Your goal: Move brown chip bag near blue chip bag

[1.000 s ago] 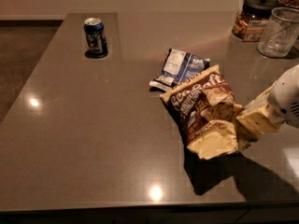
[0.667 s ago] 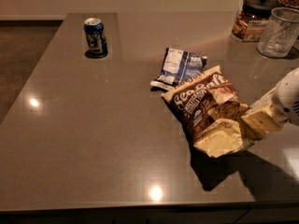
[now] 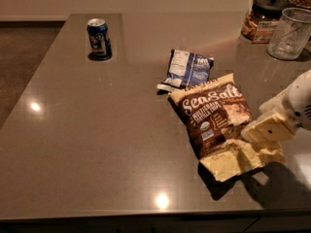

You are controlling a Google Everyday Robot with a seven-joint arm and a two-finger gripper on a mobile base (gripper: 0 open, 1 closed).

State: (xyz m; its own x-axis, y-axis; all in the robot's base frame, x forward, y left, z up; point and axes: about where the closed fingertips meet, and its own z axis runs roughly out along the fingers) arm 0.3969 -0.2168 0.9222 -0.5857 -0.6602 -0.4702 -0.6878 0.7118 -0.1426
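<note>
The brown chip bag (image 3: 212, 114) lies near the middle right of the table, its "Sea Salt" front facing up and its cream bottom end raised a little above its shadow. Its top corner sits right beside the small blue chip bag (image 3: 187, 69), which lies flat just behind it. My gripper (image 3: 264, 129) comes in from the right edge and is open at the brown bag's lower right edge.
A blue soda can (image 3: 99, 38) stands at the far left of the grey table (image 3: 97, 130). A lidded jar of nuts (image 3: 261, 17) and a clear glass cup (image 3: 290, 33) stand at the back right. The table's front edge runs along the bottom.
The gripper has opened at the brown bag. The bag has tipped from crumpled and tilted to lying flatter, front up.
</note>
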